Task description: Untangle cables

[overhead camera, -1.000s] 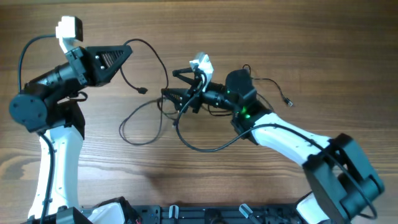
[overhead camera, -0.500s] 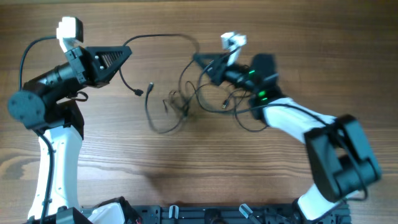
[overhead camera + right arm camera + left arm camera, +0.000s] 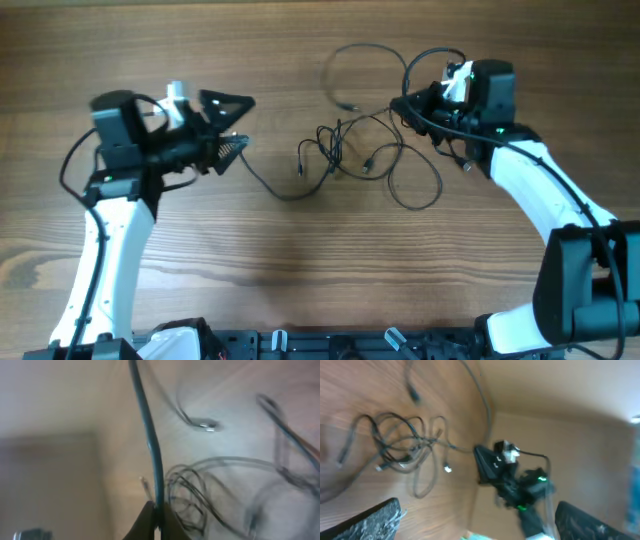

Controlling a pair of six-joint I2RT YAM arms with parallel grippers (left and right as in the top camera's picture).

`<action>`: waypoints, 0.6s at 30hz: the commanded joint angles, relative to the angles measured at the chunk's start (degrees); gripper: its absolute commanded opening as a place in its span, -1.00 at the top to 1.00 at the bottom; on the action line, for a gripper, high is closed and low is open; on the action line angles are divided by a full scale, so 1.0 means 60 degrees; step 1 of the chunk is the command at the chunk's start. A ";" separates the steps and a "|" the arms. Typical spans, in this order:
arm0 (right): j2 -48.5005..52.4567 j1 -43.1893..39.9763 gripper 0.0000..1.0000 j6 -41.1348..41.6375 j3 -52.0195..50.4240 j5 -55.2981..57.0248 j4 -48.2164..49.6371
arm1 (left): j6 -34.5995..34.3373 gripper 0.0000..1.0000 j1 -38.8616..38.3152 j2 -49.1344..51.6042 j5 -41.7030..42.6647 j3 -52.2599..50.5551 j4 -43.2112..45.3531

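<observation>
Now right claw point(image 3: 156, 516) pinches a cable point(image 3: 146, 422); left claw point(image 3: 246, 122) gapes.

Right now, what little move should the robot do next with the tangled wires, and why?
Probably lower the open left end effector onto the loose strand nearest it and close. The right end effector is shut on a cable, and the tangle lies between the two, so a second grip could let them pull it apart.
</observation>
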 commanded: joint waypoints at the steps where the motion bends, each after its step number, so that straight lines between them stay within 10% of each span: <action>1: -0.0382 0.0044 0.91 -0.1548 0.1610 0.0732 -0.1985 | 0.0699 -1.00 -0.1432 -0.0044 -0.2696 0.0018 -0.0036; 5: -0.0412 0.0044 0.91 -0.2397 0.2867 0.0725 -0.3734 | 0.0845 -1.00 -0.3184 -0.0004 -0.4382 0.0018 0.0466; 11: -0.0510 0.0044 0.91 -0.2805 0.2954 0.0007 -0.4127 | 0.6849 -0.89 -0.6400 0.0678 -0.6805 0.0018 0.2688; 18: -0.0525 0.0044 0.91 -0.2951 0.2954 -0.2011 -0.4794 | 0.7096 -0.55 -0.7581 0.2470 -0.8411 0.0018 0.4156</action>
